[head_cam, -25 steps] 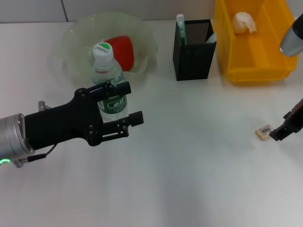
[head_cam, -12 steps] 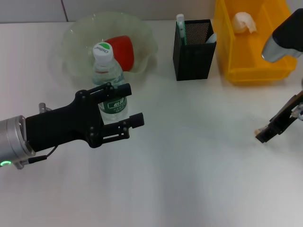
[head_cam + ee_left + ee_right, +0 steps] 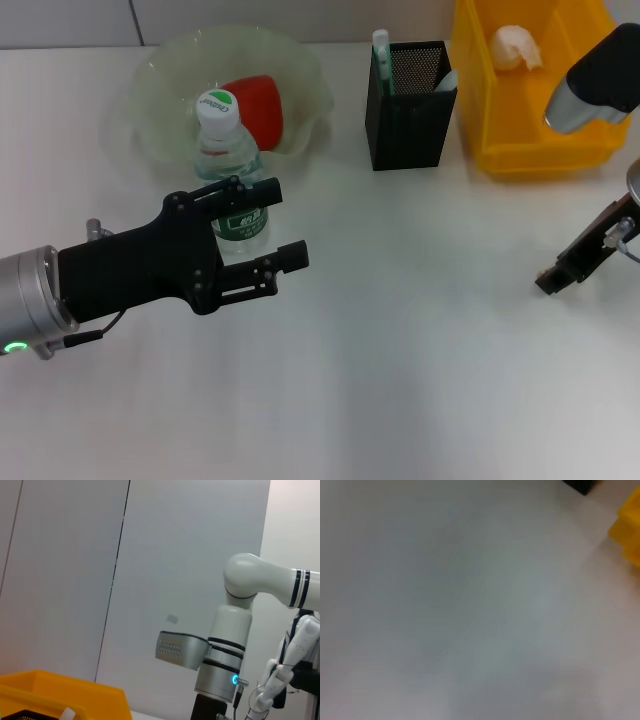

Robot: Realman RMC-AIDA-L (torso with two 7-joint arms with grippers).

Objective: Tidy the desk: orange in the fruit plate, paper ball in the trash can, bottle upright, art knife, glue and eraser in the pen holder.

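The clear bottle (image 3: 226, 150) with a green label and white cap stands upright in front of the fruit plate (image 3: 165, 75). My left gripper (image 3: 287, 224) is open, its black fingers high above the table, not around the bottle. A red-orange fruit (image 3: 258, 108) lies in the plate. The paper ball (image 3: 516, 46) lies in the yellow bin (image 3: 560, 110). The black mesh pen holder (image 3: 408, 105) holds a green-and-white stick (image 3: 381, 55). My right gripper (image 3: 556, 277) is low over the table at the right, on the spot where the eraser lay; the eraser is almost hidden.
The pen holder stands between the plate and the yellow bin at the back. The left wrist view shows my right arm (image 3: 235, 645) and the bin's rim (image 3: 60, 695). The right wrist view shows bare white table (image 3: 470, 605).
My right gripper has come in from the right and down over the eraser, which now barely shows. My left gripper has shifted slightly toward me; the bottle has stayed in place.
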